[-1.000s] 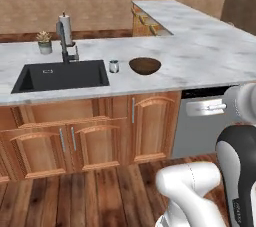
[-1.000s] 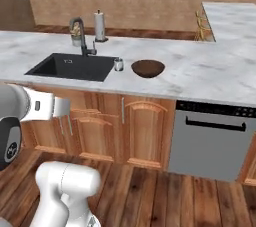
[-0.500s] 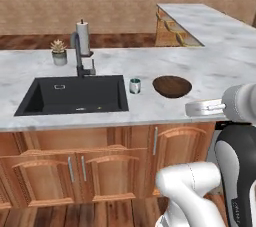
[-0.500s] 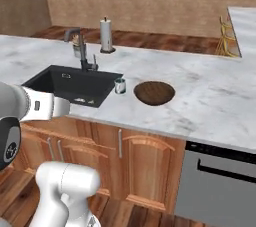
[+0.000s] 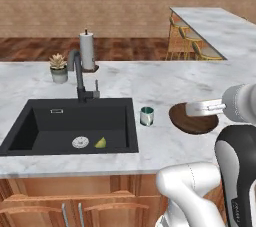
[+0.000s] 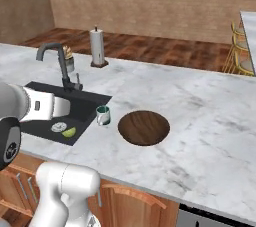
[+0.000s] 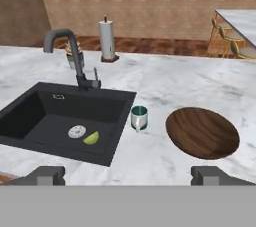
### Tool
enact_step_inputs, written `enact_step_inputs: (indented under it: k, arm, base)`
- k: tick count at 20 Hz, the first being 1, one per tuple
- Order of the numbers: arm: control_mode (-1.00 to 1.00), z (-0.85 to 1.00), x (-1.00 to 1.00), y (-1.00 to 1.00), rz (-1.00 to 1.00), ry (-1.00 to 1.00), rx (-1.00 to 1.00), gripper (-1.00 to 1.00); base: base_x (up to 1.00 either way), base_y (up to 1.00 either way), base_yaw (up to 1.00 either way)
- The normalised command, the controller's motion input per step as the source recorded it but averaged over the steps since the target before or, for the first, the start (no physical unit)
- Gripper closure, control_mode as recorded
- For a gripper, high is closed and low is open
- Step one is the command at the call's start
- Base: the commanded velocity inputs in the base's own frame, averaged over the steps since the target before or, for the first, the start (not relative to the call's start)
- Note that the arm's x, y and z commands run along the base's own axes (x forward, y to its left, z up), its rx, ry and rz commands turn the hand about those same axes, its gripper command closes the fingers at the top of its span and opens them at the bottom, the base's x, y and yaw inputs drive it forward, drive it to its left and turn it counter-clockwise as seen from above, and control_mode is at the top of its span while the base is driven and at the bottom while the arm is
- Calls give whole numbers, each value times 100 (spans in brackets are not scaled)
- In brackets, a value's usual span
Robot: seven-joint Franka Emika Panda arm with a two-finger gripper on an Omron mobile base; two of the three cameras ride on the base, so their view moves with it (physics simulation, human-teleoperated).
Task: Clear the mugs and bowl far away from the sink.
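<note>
The gripper (image 7: pixel 128 175) hangs back from the counter's front edge with its jaws wide apart and nothing between them; the two dark fingertips (image 7: pixel 46 175) stand at the bottom of the hand view. Ahead of the jaws, on the marble counter (image 5: pixel 150 83), a small mug (image 7: pixel 139 117) with a green inside stands just beside the right rim of the sink (image 7: pixel 60 121), nearer the sink's back right corner and roughly in line with the middle of the gap between the tips. The wooden bowl (image 7: pixel 202 132) lies on the counter to the right of the mug, near it but apart, ahead of the right fingertip.

From the left base view the mug (image 5: pixel 146 116) sits between the sink (image 5: pixel 70 126) and the bowl (image 5: pixel 192 121), whose far rim is partly hidden by the arm. The right base view shows the mug (image 6: pixel 103 115) and bowl (image 6: pixel 144 127) apart. A yellow-green wedge (image 7: pixel 91 138) lies in the sink beside the silver drain (image 7: pixel 76 131). The black faucet (image 7: pixel 70 56) rises at the sink's back edge; a potted plant (image 5: pixel 58 67) and a paper-towel roll (image 5: pixel 87 50) stand behind it.
</note>
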Motion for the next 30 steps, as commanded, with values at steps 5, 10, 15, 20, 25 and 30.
enact_step_inputs:
  k: [5, 10, 15, 20, 25, 30]
  arm:
    - [100, 0, 0, 0, 0, 0, 0, -100]
    - [100, 0, 0, 0, 0, 0, 0, -100]
    - [100, 0, 0, 0, 0, 0, 0, -100]
    - [100, 0, 0, 0, 0, 0, 0, -100]
    - [-100, -9, 10, 9, 0, 0, -1, -100]
    - [-100, -13, 8, 19, -2, 13, -1, -100]
  base:
    - [100, -18, -9]
    - [100, 3, -31]
    - [100, 22, -46]
    - [91, 14, -36]
    - [33, 16, -6]
    - [0, 0, 0]
